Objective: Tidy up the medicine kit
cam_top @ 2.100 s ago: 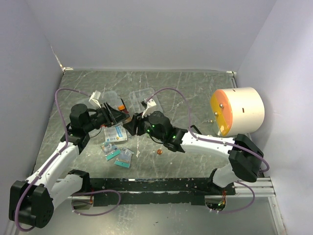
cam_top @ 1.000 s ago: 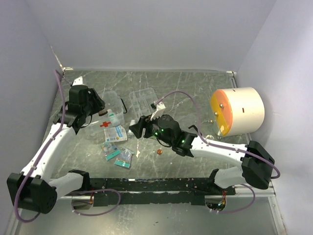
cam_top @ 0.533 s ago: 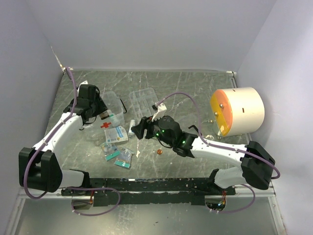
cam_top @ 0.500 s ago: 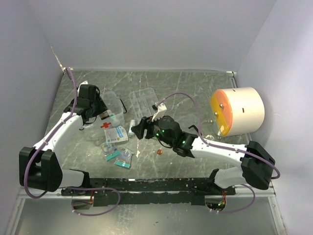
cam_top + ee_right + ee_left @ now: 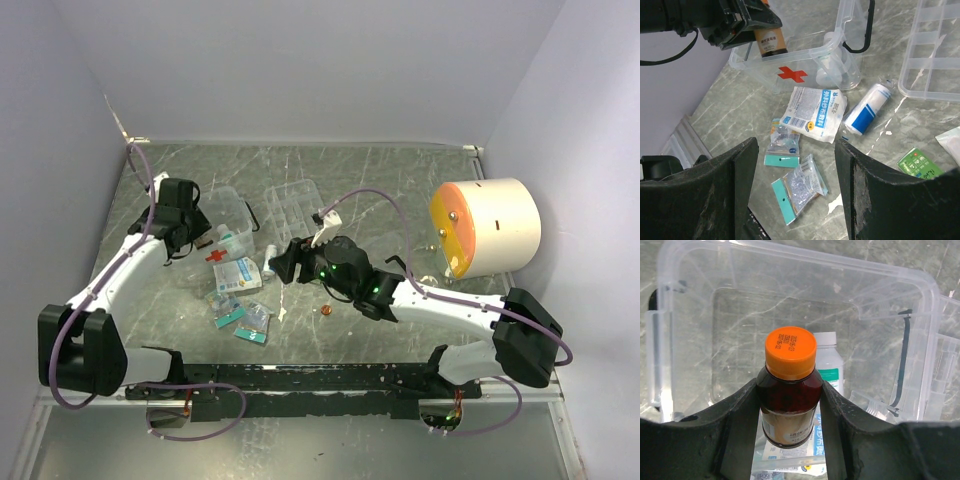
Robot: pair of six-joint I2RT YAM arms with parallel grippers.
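From above, the table was a grey-green marbled sheet, scratched all over. Pale lilac walls closed it in at 9, 12 and 3 o'clock, and a black rail ran along its 6 o'clock edge. The medicine kit stood at 10 o'clock, its lid off, with my left gripper at its 8 o'clock corner. The clear divided tray lay on the table just to the kit's 3 o'clock. The big cream cylinder sat far out at 3 o'clock. My right gripper hung near mid-table, over the loose packets.

Through my left wrist camera, the gripper was clamped on a brown bottle with an orange cap, one finger on each flank. Behind it was the kit's open hollow, with a white bottle inside and the marbled table showing through the clear floor. The black handle lay at 3 o'clock.

Through my right wrist camera, the gripper's fingers stood apart with nothing between them. Below them lay a white sachet at centre and a blue-and-white roll at 3 o'clock. Two small clear packets lay at 6 and 7 o'clock and a green packet at 4 o'clock. The kit's red cross faced me at 12 o'clock. The lilac wall met the table's edge at 9 o'clock.
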